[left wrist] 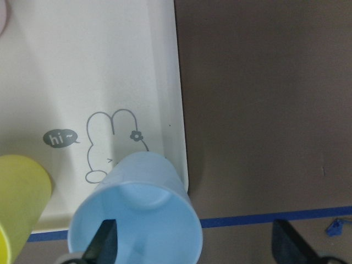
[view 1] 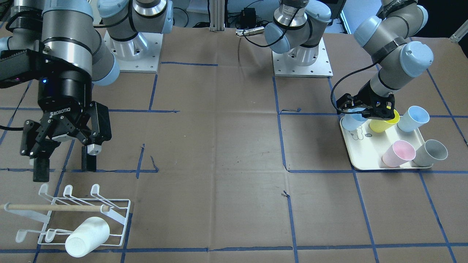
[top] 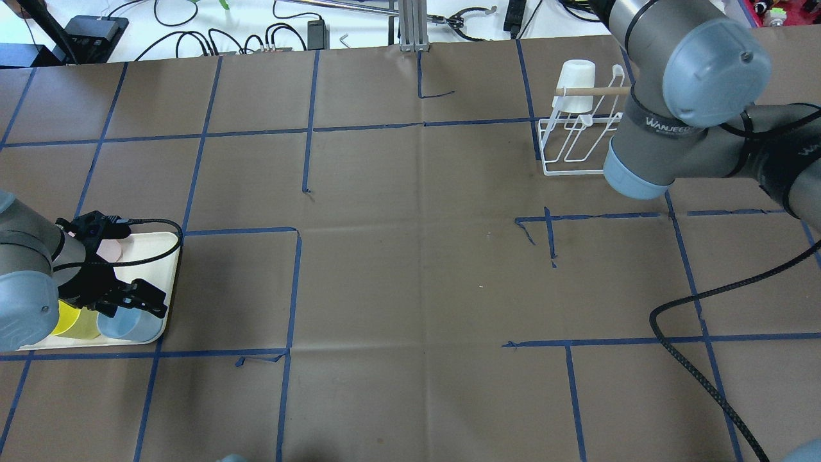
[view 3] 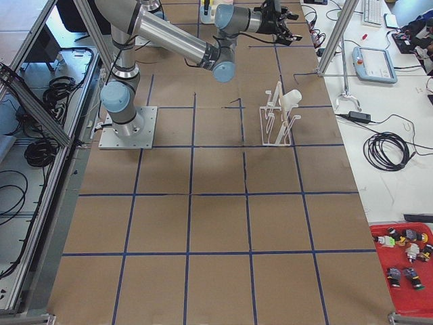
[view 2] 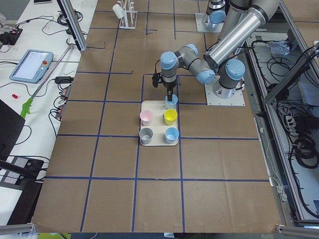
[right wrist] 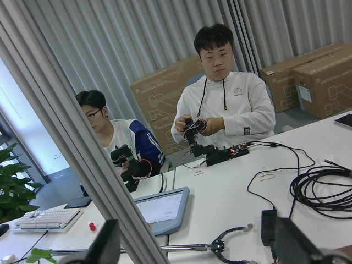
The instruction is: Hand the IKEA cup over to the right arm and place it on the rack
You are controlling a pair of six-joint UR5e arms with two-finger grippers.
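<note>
My left gripper (view 1: 369, 111) is open and low over the cream tray (view 1: 360, 146). In the left wrist view one finger (left wrist: 104, 242) is inside a light blue cup (left wrist: 137, 214) and the other (left wrist: 291, 242) is outside it, past the tray's edge. That cup (view 1: 351, 123) stands at the tray's corner nearest the robot. My right gripper (view 1: 65, 166) is open and empty, high above the table, pointing out at the room. A white cup (view 1: 87, 236) hangs on a rack prong. The right wrist view looks out at the room.
On the tray also stand a yellow cup (view 1: 382, 124), a second light blue cup (view 1: 413, 118), a pink cup (view 1: 398, 153) and a grey cup (view 1: 431, 152). Blue tape lines cross the brown table. Two operators sit beyond the table's far side.
</note>
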